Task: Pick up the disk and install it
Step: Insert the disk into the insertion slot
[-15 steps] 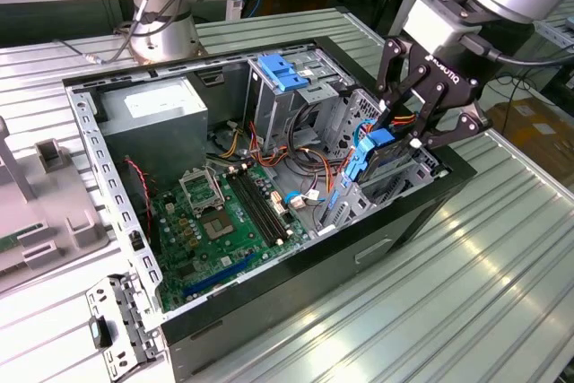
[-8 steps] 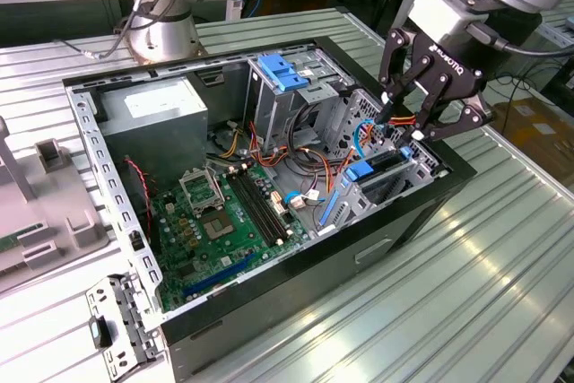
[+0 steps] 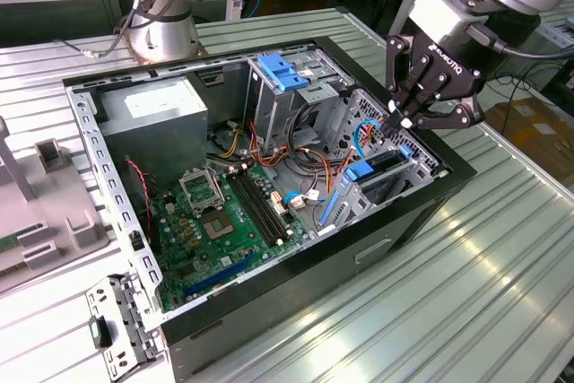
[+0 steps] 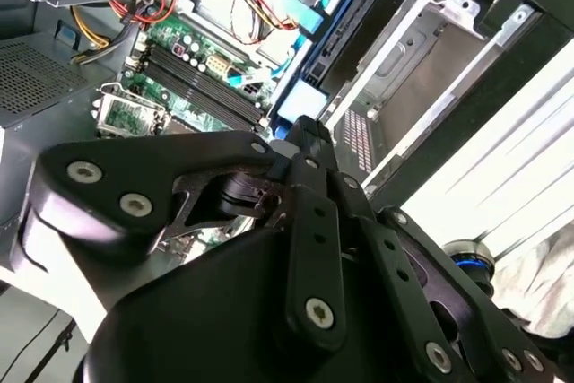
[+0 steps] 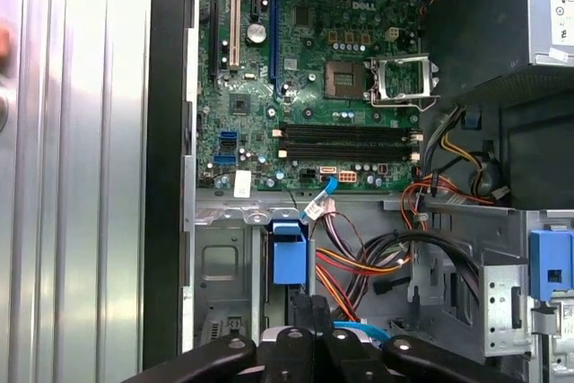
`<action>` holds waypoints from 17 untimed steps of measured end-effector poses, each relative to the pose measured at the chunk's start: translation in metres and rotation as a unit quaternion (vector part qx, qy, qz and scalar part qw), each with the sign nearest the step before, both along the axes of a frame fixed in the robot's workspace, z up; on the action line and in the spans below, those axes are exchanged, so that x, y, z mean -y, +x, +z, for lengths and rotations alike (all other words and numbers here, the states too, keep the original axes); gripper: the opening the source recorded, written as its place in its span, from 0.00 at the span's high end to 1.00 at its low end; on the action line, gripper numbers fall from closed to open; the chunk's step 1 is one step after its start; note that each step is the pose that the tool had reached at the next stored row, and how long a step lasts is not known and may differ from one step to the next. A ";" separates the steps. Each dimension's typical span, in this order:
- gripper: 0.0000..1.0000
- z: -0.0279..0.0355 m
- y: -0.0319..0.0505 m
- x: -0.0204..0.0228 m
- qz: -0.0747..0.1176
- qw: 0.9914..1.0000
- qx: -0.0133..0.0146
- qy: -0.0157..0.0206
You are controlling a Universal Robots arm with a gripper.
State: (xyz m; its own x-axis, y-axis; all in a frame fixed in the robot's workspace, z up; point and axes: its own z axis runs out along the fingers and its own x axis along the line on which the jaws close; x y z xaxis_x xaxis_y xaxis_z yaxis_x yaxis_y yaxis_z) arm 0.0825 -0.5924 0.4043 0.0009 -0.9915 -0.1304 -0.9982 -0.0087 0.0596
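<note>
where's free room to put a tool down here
Bare ribbed table beside the case on the exterior view's right. Crowded: cables inside between motherboard and drive cage; the gripper above the rim; a grey fixture on the exterior view's left.

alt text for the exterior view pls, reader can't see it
A robot arm's shut claw hangs just above the disk, which stands on edge in blue rails inside an open computer case on a ribbed metal table.

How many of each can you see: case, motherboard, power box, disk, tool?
Case: 1
Motherboard: 1
Power box: 1
Disk: 1
Tool: 1
Total: 5
</note>
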 end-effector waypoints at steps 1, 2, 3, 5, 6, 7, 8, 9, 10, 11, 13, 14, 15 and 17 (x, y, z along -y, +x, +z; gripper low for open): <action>0.89 0.0000 0.0032 0.0004 0.000 1.000 -0.001 0.000; 0.89 0.0000 0.0048 0.0005 0.000 1.000 -0.002 0.000; 0.89 -0.0001 0.0064 0.0006 0.000 1.000 -0.002 0.001; 0.89 -0.0001 0.0122 0.0008 0.000 1.000 -0.004 0.001; 0.89 -0.0001 0.0138 0.0009 0.000 1.000 -0.005 0.001; 0.89 -0.0001 0.0153 0.0009 0.000 1.000 -0.006 0.001; 0.89 -0.0001 0.0166 0.0008 0.000 1.000 -0.006 0.001; 0.89 -0.0002 0.0175 0.0008 0.000 1.000 -0.006 0.001; 0.89 -0.0002 0.0185 0.0009 0.000 1.000 -0.006 0.001; 0.89 -0.0002 0.0193 0.0009 0.000 1.000 -0.007 0.001; 0.89 -0.0002 0.0213 0.0009 0.000 1.000 -0.007 0.001; 0.89 -0.0002 0.0222 0.0009 0.000 1.000 -0.007 0.001; 0.89 -0.0003 0.0227 0.0008 0.000 1.000 -0.007 0.001; 0.89 -0.0003 0.0240 0.0009 0.000 1.000 -0.008 0.001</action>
